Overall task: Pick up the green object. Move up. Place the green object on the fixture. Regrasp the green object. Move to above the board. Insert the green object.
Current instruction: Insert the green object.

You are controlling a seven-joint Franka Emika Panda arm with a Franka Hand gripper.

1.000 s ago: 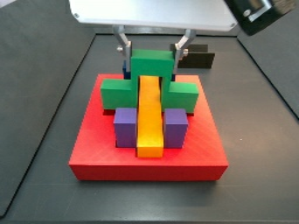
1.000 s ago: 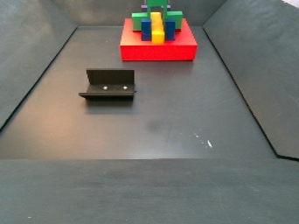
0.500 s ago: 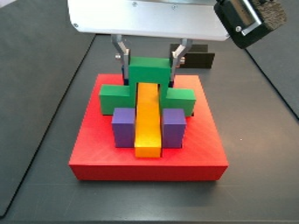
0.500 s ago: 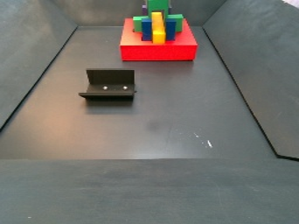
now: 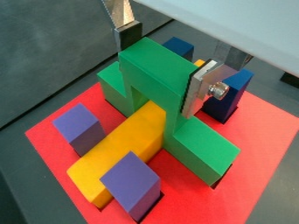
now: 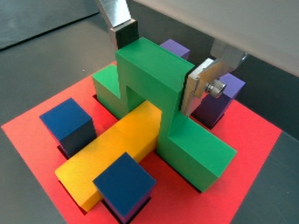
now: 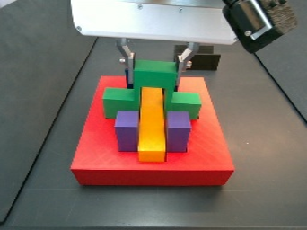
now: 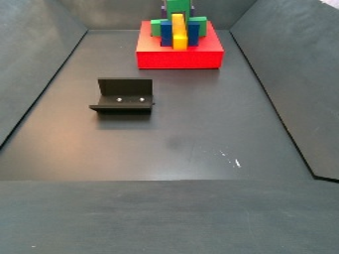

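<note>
1. In a wrist view, the green object [image 5: 158, 87] is seen gripped between the two silver fingers [image 5: 208, 86] of the gripper [image 5: 163, 61]. Its legs straddle the yellow bar [image 5: 122, 149], and its feet reach out to both sides at the board [image 5: 263, 157]. Purple blocks [image 5: 79, 128] and blue blocks [image 5: 228, 92] stand at the corners of the cross.

2. In a wrist view from the opposite side, the same grasp is shown: one finger [image 6: 201, 86] lies flat against the green object [image 6: 152, 83], the other at its far face. The bridge appears seated over the bar [image 6: 117, 149], though full seating cannot be confirmed.

3. In a side view, the gripper [image 7: 153, 61] is found at upper centre, its plates closed on the green object [image 7: 153, 76] above the board [image 7: 150, 162]. The insertion step is judged to be in hand, at or near its end.

4. In a side view from farther off, the board [image 8: 179, 58] sits at the top centre and the fixture [image 8: 123, 96] stands empty, left of centre. The fingers cannot be made out here. The next move is judged to call for a final downward press if needed, then release and a straight lift.
</note>
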